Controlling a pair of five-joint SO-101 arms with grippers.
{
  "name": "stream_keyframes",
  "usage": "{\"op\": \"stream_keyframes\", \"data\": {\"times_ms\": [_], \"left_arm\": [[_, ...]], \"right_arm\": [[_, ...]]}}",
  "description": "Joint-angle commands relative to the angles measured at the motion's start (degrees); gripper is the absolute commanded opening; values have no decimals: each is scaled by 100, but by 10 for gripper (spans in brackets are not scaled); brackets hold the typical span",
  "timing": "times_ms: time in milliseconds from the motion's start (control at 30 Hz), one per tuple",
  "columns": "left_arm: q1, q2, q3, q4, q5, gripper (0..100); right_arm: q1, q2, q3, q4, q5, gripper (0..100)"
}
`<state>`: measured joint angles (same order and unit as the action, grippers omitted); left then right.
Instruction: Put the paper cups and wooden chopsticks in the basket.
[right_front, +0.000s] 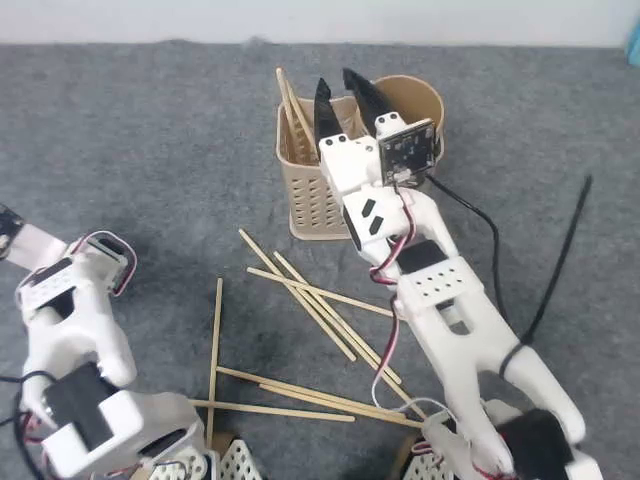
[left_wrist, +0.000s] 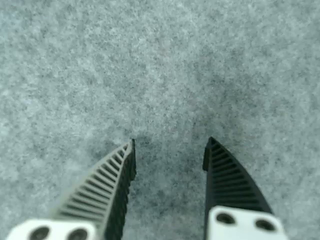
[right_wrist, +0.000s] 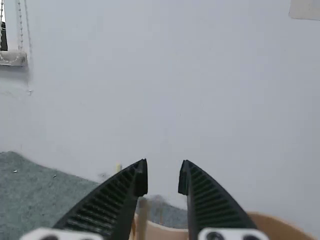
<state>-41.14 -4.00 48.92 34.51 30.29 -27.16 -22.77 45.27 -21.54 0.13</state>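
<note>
A beige perforated basket (right_front: 310, 205) stands on the grey carpet at the back. A few wooden chopsticks (right_front: 290, 110) lean in its left end. A brown paper cup (right_front: 420, 100) stands at its right end, lower part hidden by the arm. My right gripper (right_front: 336, 80) hovers over the basket, open and empty; its wrist view shows the gripper (right_wrist: 162, 177) above the cup rim (right_wrist: 280, 225) and a chopstick tip (right_wrist: 142, 210). Several loose chopsticks (right_front: 310, 300) lie scattered on the carpet in front. My left gripper (left_wrist: 170, 150) is open over bare carpet.
The left arm (right_front: 75, 330) sits at the front left, away from the basket. A black cable (right_front: 560, 260) rises at the right. A white wall (right_wrist: 175, 75) lies beyond the carpet's far edge.
</note>
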Motion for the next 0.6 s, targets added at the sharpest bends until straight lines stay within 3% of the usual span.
{"op": "stream_keyframes", "data": {"times_ms": [0,100,267,367,567], "left_arm": [[44,-88,-233,9,18,210],[44,-88,-233,35,-9,210],[114,-220,-180,44,-141,210],[237,-501,57,9,-176,210],[484,-1090,523,9,-571,210]], "right_arm": [[57,-1095,-237,1095,-88,116],[57,-2105,-229,2237,-264,117],[321,-4092,-237,4901,-1398,116],[505,-4910,-237,6571,-1301,115],[1349,-5420,-237,8585,-1310,115]]}}
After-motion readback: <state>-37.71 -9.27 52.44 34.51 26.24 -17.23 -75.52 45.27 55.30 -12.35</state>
